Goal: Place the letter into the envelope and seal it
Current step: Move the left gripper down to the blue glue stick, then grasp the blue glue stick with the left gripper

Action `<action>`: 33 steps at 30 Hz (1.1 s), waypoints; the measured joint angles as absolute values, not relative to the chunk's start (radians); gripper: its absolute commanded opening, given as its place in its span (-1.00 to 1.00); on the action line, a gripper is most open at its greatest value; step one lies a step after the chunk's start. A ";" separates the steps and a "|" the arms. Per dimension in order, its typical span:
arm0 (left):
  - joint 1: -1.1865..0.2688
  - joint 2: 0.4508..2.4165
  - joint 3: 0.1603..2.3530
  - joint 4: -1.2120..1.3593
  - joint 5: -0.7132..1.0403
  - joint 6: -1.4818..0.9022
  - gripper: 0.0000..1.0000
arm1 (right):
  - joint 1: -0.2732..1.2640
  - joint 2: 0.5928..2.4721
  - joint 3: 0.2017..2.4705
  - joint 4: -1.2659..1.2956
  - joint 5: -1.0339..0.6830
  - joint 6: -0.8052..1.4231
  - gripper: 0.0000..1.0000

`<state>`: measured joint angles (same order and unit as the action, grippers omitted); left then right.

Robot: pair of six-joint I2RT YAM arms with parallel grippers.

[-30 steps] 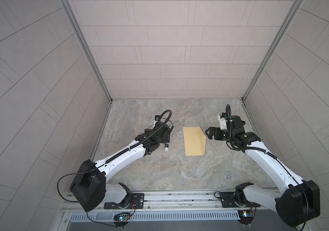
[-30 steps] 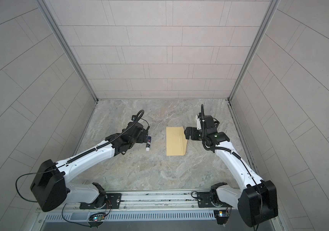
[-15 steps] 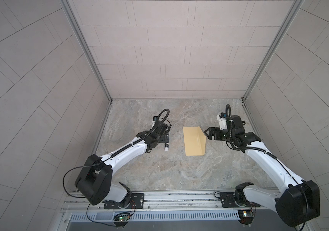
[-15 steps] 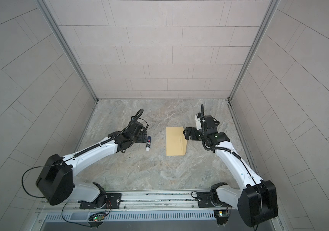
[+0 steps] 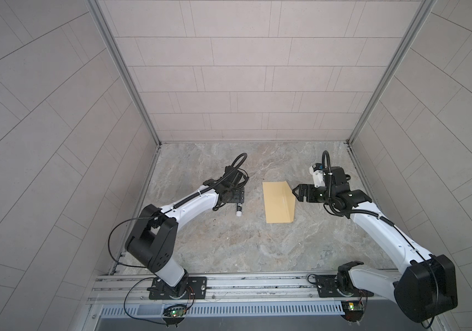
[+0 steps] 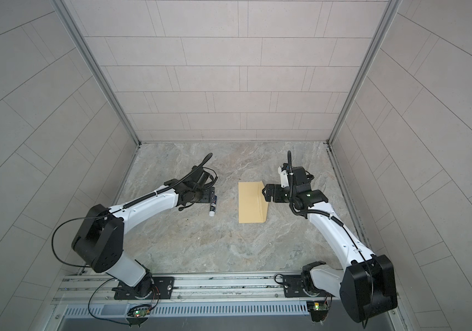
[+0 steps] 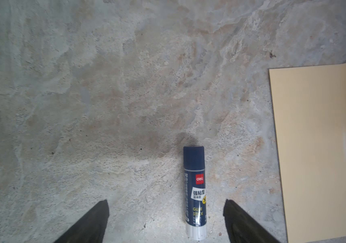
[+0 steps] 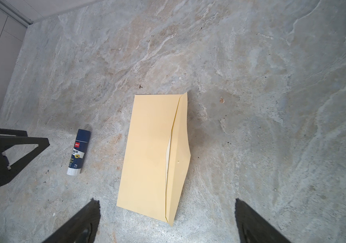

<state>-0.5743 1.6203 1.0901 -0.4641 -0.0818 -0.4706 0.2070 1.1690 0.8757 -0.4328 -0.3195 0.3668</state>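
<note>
envelope [image 5: 277, 206]: here we have it, flat on the marbled tabletop [image 5: 229, 246], between the two arms, one long edge toward each; both top views show it.
flap [image 8: 179, 151]: it runs along the envelope's long edge on the right arm's side, half raised, not laid down on the body.
letter [image 8: 168, 153]: only a pale sliver shows in the envelope's mouth, under the flap; we take that for the sheet tucked inside, though no printed border can be made out.
glue stick [image 7: 195, 189]: capped, lying on its side just beside the envelope's other long edge, not touching it.
left gripper [image 7: 166, 203]: jaws spread wide, still above and short of the glue stick with the barrel not yet between them, neither one touching it that we can see.
right gripper [image 8: 166, 201]: jaws wide apart and empty, hovering just off the envelope's flap edge.
handling: we judge the envelope feather-light, thin and floppy; on this smooth top it should skate away from any sideways push, and a hard pinch would crease it.
where to hold: we'd pin the body flat near the fold line and take the flap by its free edge at mid-length; the glue stick, rigid and round, wants a grip across its barrel or it may roll.
stage: by our reading, the insertion looks done and the sealing is what remains.
</note>
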 measured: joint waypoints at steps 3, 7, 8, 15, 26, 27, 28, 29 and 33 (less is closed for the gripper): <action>-0.574 1.642 1.090 -0.469 -0.041 -0.474 0.62 | 0.207 1.172 0.876 -0.430 -0.326 0.366 0.98; -0.574 1.680 1.090 -0.468 -0.002 -0.481 0.50 | 0.205 1.177 0.876 -0.429 -0.332 0.366 0.99; -0.574 1.691 1.090 -0.469 0.006 -0.483 0.46 | 0.205 1.180 0.876 -0.428 -0.333 0.366 0.99; -0.576 1.728 1.089 -0.453 0.043 -0.505 0.25 | 0.202 1.191 0.875 -0.422 -0.337 0.366 0.99; -0.590 1.769 1.086 -0.427 0.060 -0.524 0.00 | 0.202 1.195 0.862 -0.412 -0.353 0.366 0.99; -0.591 1.773 1.086 -0.426 0.060 -0.525 -0.01 | 0.202 1.195 0.862 -0.412 -0.354 0.366 0.98; -0.591 1.778 1.086 -0.423 0.060 -0.525 -0.03 | 0.202 1.195 0.862 -0.411 -0.355 0.366 0.99; -0.592 1.784 1.086 -0.421 0.060 -0.525 -0.05 | 0.202 1.195 0.862 -0.412 -0.355 0.366 0.99; -0.598 1.802 1.086 -0.411 0.060 -0.525 -0.15 | 0.202 1.195 0.862 -0.412 -0.356 0.366 0.99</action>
